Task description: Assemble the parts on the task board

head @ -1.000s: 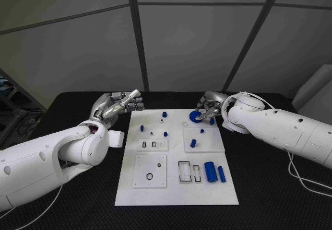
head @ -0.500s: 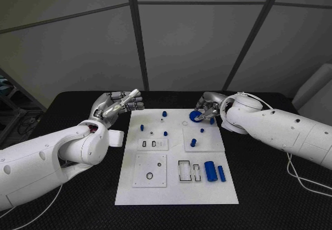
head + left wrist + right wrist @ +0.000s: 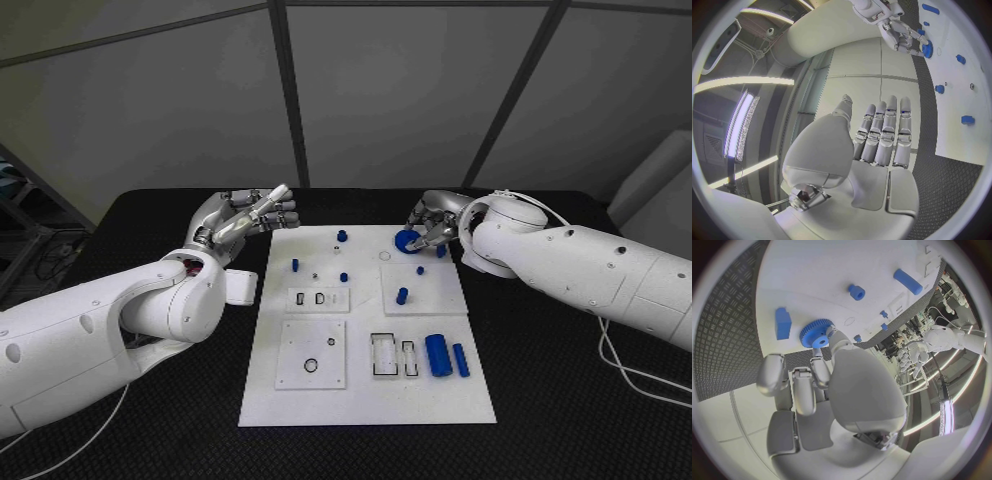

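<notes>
The black tabletop carries the white task board at its middle. The right robot hand hangs over the board's 1 o'clock corner, its fingers clamped on a blue toothed gear; the right wrist view shows the gear pinched at the fingertips just above the board. The left robot hand hovers off the board's 11 o'clock corner, fingers straight and apart, holding nothing. Two blue cylinders lie side by side toward 4 o'clock, and small blue pegs stand near 12 o'clock.
</notes>
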